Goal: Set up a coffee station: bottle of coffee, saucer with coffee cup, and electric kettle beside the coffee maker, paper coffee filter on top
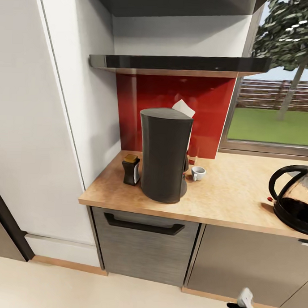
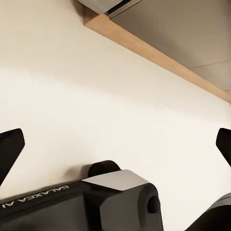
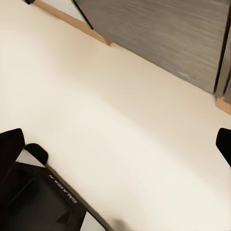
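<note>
Head view: the coffee maker (image 1: 165,154) stands on the wood-grain tabletop (image 1: 233,193) near its left end, under the glossy black kitchen shelf (image 1: 180,63). The paper coffee filter (image 1: 184,108) shows as a white corner above the machine's flat top, at its rear edge; we cannot tell how securely it sits. The bottle of coffee (image 1: 131,169) is on the tabletop just beside the machine's left side. The coffee cup (image 1: 198,173) stands just right of the machine. We make out no saucer under it, and none elsewhere. The electric kettle (image 1: 295,198) sits well apart, at the right edge of the view, partly cut off.

Both arms hang low over the pale floor (image 3: 120,120). The left claw (image 2: 115,144) and the right claw (image 3: 115,144) each show dark fingertips at opposite edges of their wrist views, so both are spread wide and hold nothing.

Risks, as we judge them:
- Filter may slide off if the machine is bumped, e.g. while reaching past it for the cup.
- Cup and bottle stand close to the machine, so wide-open fingers could knock a neighbour.
- Kettle is heavy and smooth-sided, so a poor handle grasp could let it swing or tip.
- Saucer still to be located.
</note>
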